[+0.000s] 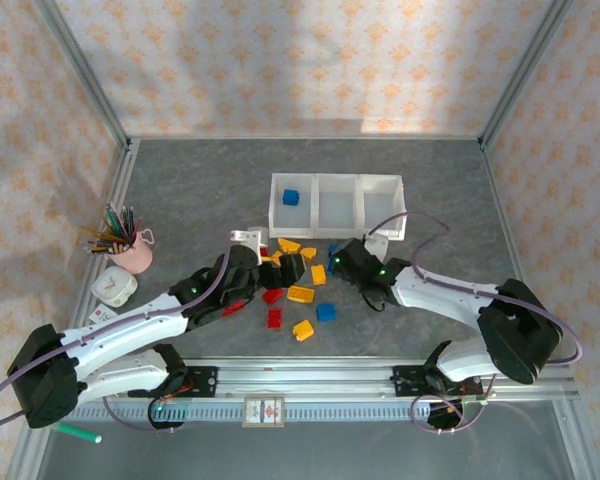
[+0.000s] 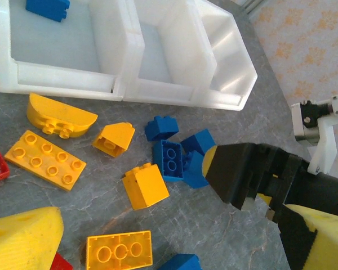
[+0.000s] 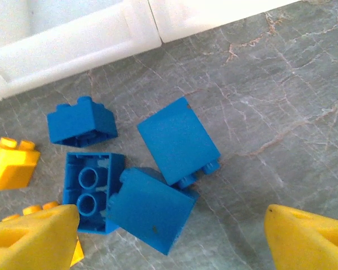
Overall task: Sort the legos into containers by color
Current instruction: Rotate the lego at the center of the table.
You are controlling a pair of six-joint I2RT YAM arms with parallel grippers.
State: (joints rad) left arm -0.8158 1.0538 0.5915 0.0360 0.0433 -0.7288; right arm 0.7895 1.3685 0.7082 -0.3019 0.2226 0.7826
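The right claw (image 3: 172, 225), wide (and empty), hangs over touching blue legos (image 3: 177, 140); closing may grab two.

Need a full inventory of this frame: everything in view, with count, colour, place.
tray: one, white, three joined bins, far middle of the table
blue bricks: at least six; one in the tray's left bin, four bunched in front of the tray, one nearer the arms
yellow bricks: several, loose in front of the tray
red bricks: a few, left part of the pile
pencil cup: one, pink, left side, holding coloured pencils
white object: one, beside the cup; kind unclear
green pen: one, near-left corner
table: grey, marbled
left gripper: open, over the pile
right gripper: open, over the blue bunch
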